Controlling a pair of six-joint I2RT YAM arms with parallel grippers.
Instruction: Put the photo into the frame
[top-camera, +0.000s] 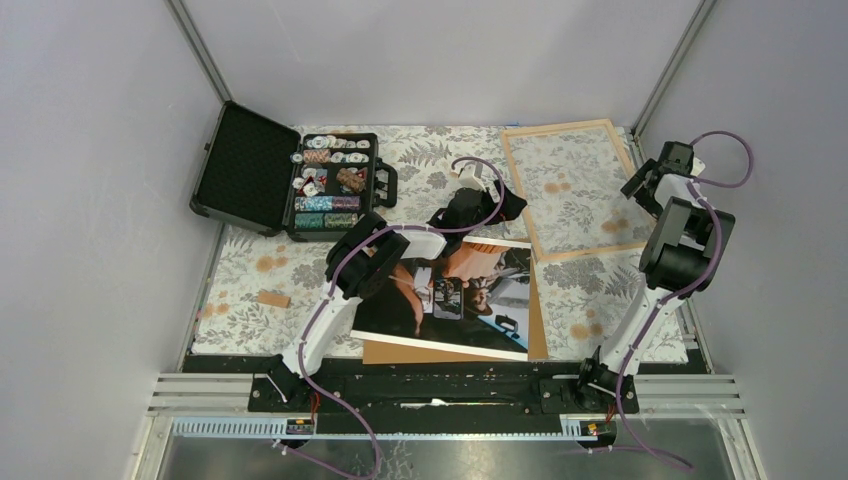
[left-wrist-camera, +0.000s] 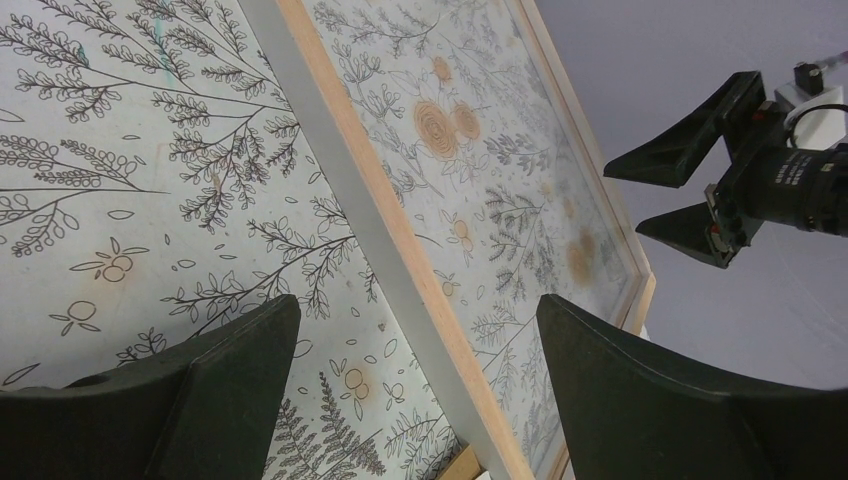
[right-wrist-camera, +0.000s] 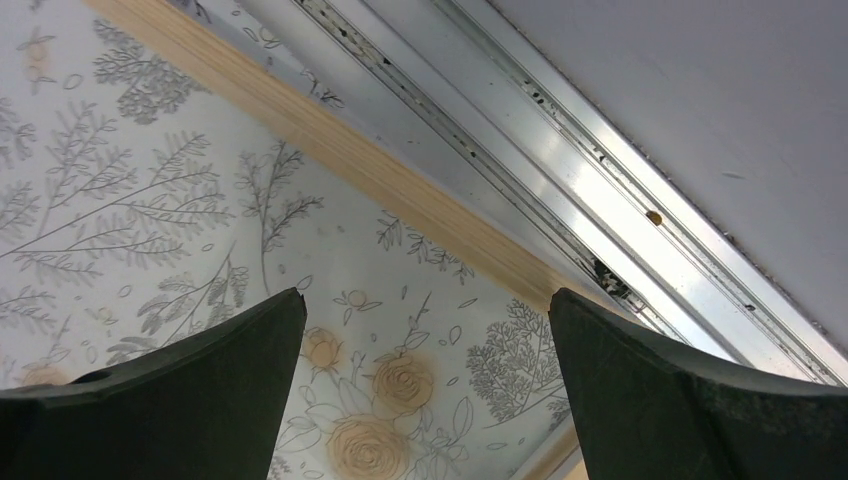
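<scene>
1. Photo (top-camera: 480, 300): lies picture side up at the near middle of the table, on a brown backing board (top-camera: 400, 352) that shows along its near and right edges. Neither arm holds it. Its left part is hidden beneath the left arm (top-camera: 365, 262).
2. Left gripper (left-wrist-camera: 415, 305): jaws wide and empty, hovering over the floral cloth (top-camera: 250, 270) just beside the frame's left rail. It seems placed to handle the frame, not the photo.
3. Frame (top-camera: 575, 188): lies flat at the far right, apart from the photo. The cloth pattern shows through its pane, so nothing is loaded in it.
4. Right gripper (right-wrist-camera: 428, 295): jaws wide and empty, above the frame's right rail. Contact cannot be told.
5. Case of poker chips (top-camera: 335, 185): open, at the far left.
</scene>
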